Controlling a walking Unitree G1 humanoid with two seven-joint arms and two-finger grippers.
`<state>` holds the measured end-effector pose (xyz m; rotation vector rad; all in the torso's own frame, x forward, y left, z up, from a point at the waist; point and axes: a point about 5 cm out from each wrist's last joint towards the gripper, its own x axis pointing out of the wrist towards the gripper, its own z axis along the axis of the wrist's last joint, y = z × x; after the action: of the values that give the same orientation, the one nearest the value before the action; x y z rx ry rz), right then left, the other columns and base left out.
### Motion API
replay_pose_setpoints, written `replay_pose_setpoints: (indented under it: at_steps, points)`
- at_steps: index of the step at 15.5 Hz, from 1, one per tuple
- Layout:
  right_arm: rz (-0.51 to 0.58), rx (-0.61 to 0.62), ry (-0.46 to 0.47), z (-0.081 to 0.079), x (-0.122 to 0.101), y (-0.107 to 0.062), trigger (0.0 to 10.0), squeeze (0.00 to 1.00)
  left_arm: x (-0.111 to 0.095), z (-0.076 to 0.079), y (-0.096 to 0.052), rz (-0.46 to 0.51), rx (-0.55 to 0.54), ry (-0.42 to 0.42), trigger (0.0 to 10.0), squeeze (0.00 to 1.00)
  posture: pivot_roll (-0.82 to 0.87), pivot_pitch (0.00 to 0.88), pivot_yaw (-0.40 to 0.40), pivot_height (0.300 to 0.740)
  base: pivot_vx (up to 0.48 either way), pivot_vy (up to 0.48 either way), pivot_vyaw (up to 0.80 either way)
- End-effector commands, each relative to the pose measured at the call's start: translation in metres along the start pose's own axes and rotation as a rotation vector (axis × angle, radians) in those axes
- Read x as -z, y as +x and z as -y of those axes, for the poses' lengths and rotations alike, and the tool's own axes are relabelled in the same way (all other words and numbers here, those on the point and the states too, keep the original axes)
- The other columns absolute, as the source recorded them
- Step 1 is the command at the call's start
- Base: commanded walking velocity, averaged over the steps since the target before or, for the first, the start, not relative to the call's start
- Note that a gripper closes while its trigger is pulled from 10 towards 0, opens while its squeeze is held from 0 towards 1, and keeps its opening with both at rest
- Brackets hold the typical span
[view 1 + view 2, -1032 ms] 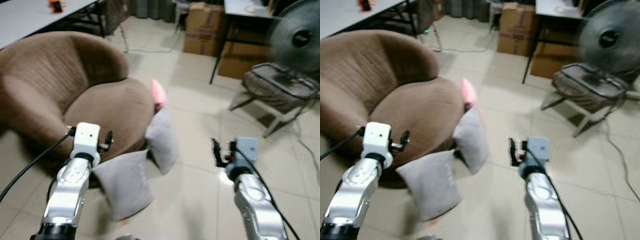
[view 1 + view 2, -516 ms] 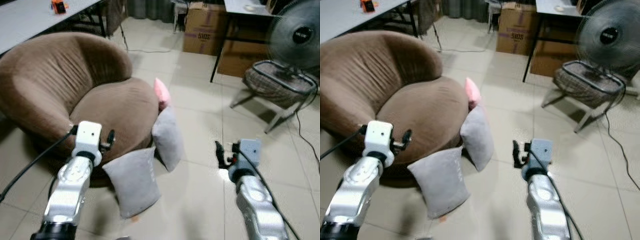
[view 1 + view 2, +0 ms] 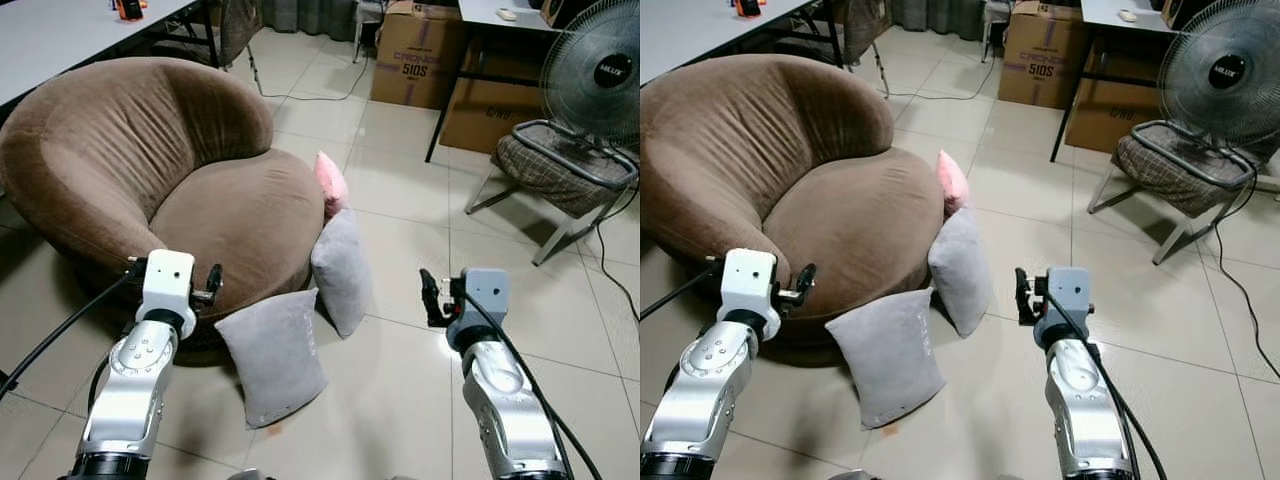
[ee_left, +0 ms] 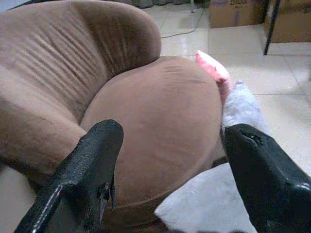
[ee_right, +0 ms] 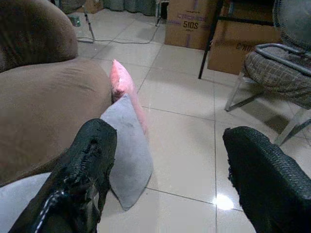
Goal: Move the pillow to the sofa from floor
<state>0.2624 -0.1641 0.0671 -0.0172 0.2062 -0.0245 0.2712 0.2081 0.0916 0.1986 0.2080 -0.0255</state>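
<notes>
Camera is shifting and sharpening versus a second ago: whole scene is sitting a bit higher and closer, blur gone; pillows themselves are not moving, both arms are holding the same raised pose.

Step in hand, judged: approach, nothing grasped yet. Left gripper [image 4: 165, 170] is hanging open and empty, fingers spread wide, over the front edge of the brown sofa [image 3: 200, 190]. Right gripper [image 5: 167, 179] is also spread wide and empty, hovering above bare floor tiles [image 3: 400, 390], well apart from any pillow.

Three pillows are lying on the floor against the sofa's front-right edge. Nearest grey pillow [image 3: 272, 352] is leaning on the sofa base, just beside the left gripper. Second grey pillow [image 3: 341, 270] is standing on its edge, touching the sofa's side. Pink pillow [image 3: 331, 181] is wedged behind it, against the sofa rim. Sofa seat is holding nothing.

Next move, judged: lowering the right gripper onto the second grey pillow's top corner, closing on the fabric, then lifting it over the rim onto the seat. Soft stuffing is likely sagging, so a deep pinch is needed.

Fan [image 3: 595, 70], cardboard boxes [image 3: 420, 60] and a folding chair [image 3: 560, 165] are standing behind.
</notes>
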Motion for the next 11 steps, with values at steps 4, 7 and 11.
replay_pose_setpoints:
  at_steps: [4, 7, 11]
  points:
    - [-0.012, -0.114, 0.031, -0.0096, -0.0005, 0.0005, 10.0, 0.0, -0.0017, 0.0001, -0.0019, 0.003, 0.012, -0.004, 10.0, 0.0, -0.02, 0.024, -0.004, 0.74, 0.308, 0.0, 0.4]
    - [-0.004, -0.129, 0.05, -0.0127, 0.0001, 0.0022, 10.0, 0.0, -0.0009, 0.0007, -0.0023, 0.0, 0.013, -0.003, 10.0, 0.0, -0.01, 0.024, -0.01, 0.74, 0.304, 0.0, 0.8]
    - [-0.028, -0.114, 0.072, -0.0078, 0.0027, 0.0018, 10.0, 0.0, -0.0011, 0.0018, -0.0048, -0.001, 0.015, 0.008, 10.0, 0.0, -0.01, 0.031, -0.009, 0.74, 0.304, 0.0, 0.57]
